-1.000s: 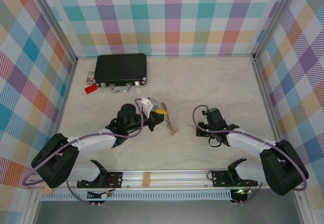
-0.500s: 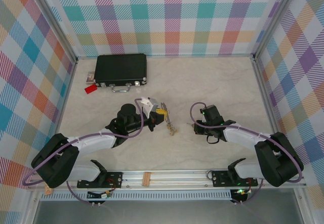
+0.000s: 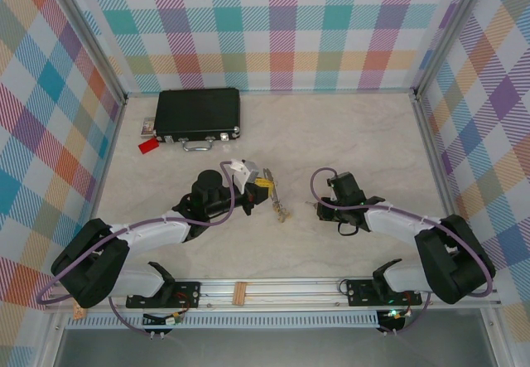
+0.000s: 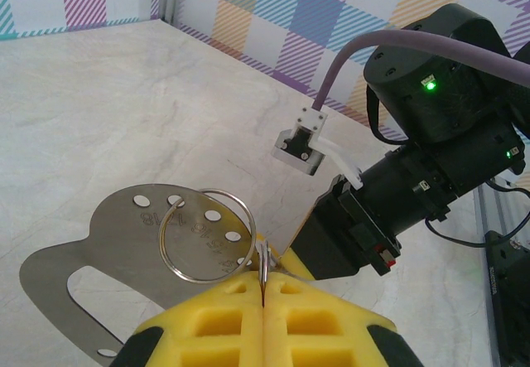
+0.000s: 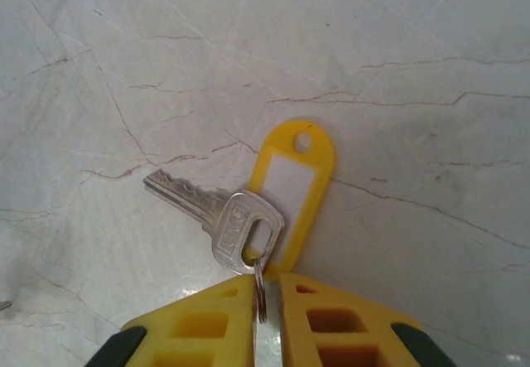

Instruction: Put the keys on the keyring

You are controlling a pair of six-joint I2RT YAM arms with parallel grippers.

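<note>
Two pincers, two small jobs. My left gripper (image 4: 263,277) has its yellow pads pressed together on the lower edge of the keyring (image 4: 205,234). The keyring is a thin split loop of wire that stands up out of the pads, with a flat steel plate (image 4: 91,251) punched with holes lying behind it.

My right gripper (image 5: 265,294) sits low over the marbled table (image 5: 397,44), its pads a narrow slit apart. A small split ring (image 5: 259,299) stands edge-on in that slit, and I judge it is not clamped. That little ring carries a silver key (image 5: 211,210) and a yellow plastic tag (image 5: 291,181). Both lie flat on the table just ahead of my fingertips, the key's bow overlapping the tag's lower end.

From above, the two grippers are near each other mid-table. A tiny brassy cluster (image 3: 282,212) lies between them, too small to make out.

As I reckon its handling, the key is light, rigid and slick. It lies flat on a hard surface, so my pads may skate off its faces. Gripping across the bow's edges, or by the little ring, seems surest. The tag will swing freely and weighs next to nothing. The keyring is springy and stiff; its coils need prying apart, and a pinch at one spot lets it pivot.
</note>
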